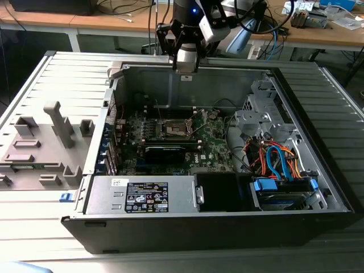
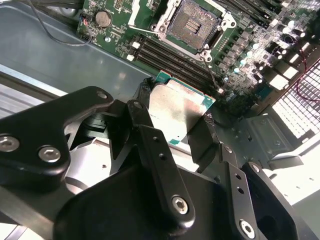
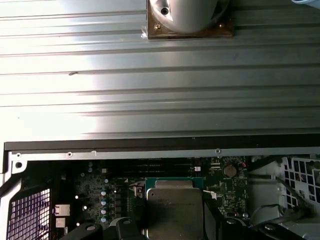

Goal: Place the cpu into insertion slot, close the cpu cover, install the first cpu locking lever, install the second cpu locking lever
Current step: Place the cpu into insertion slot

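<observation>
Setting: we see a grey ribbed table (image 1: 34, 79), with wooden benches (image 1: 68, 25) behind it at 12 o'clock in the exterior view.
Case: an open computer case (image 1: 318, 170) lies flat on the table, and its green motherboard (image 1: 213, 145) faces up.
Gripper: in the exterior view the gripper (image 1: 186, 60) hangs over the case's far wall, at 12 o'clock from the insertion slot (image 1: 173, 129) and well apart from it.
Tool state: we mark it clenched on the cpu (image 2: 177, 112). In the second wrist view one black finger (image 2: 147, 135) presses one edge of the chip and another finger presses the opposite edge.
Cpu: it is held off the board with its silvery top up and a green rim showing. The first wrist view shows it (image 3: 174, 210) above the motherboard, just inside the case wall.
Insertion slot: in the second wrist view the slot (image 2: 192, 22) lies bare, with its contact grid exposed inside the silver rim. It is not touching the cpu.
Neighbours: black memory slots (image 2: 170, 60) run between the slot and the held chip.
Other: the power supply (image 1: 142, 196) sits at 6 o'clock from the slot, a bundle of coloured cables (image 1: 278, 159) at 4 o'clock, and a grey plastic fixture (image 1: 40, 148) at 9 o'clock, outside the case.
</observation>
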`<state>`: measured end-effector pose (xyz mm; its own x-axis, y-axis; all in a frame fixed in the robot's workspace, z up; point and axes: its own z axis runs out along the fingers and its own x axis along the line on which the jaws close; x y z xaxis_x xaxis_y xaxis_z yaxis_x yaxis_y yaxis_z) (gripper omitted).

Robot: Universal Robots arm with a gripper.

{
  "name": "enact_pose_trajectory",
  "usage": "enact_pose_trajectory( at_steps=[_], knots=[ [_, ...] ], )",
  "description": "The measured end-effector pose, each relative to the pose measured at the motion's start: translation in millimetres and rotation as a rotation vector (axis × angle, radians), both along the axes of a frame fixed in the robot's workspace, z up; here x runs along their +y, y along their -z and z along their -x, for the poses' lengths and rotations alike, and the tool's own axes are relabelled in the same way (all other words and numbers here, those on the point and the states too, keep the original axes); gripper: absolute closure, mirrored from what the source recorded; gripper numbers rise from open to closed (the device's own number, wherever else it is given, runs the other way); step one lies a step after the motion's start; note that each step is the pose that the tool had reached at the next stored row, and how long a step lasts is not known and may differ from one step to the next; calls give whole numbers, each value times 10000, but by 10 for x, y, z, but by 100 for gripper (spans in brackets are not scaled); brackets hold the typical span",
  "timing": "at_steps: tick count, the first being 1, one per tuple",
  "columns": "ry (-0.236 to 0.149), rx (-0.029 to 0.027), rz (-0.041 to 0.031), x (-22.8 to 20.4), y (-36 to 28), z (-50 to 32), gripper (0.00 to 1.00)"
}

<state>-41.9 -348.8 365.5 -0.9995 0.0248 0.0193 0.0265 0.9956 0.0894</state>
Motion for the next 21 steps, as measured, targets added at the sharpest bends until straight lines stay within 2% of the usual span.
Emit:
enact_pose_trajectory(
  at_steps=[4, 6, 21],
  knots=[
    [-1, 0, 1, -1, 8, 0, 45],
    [0, 0, 1, -4, 50, 0, 45],
    [-1, 0, 1, -4, 76, 0, 45]
  ],
)
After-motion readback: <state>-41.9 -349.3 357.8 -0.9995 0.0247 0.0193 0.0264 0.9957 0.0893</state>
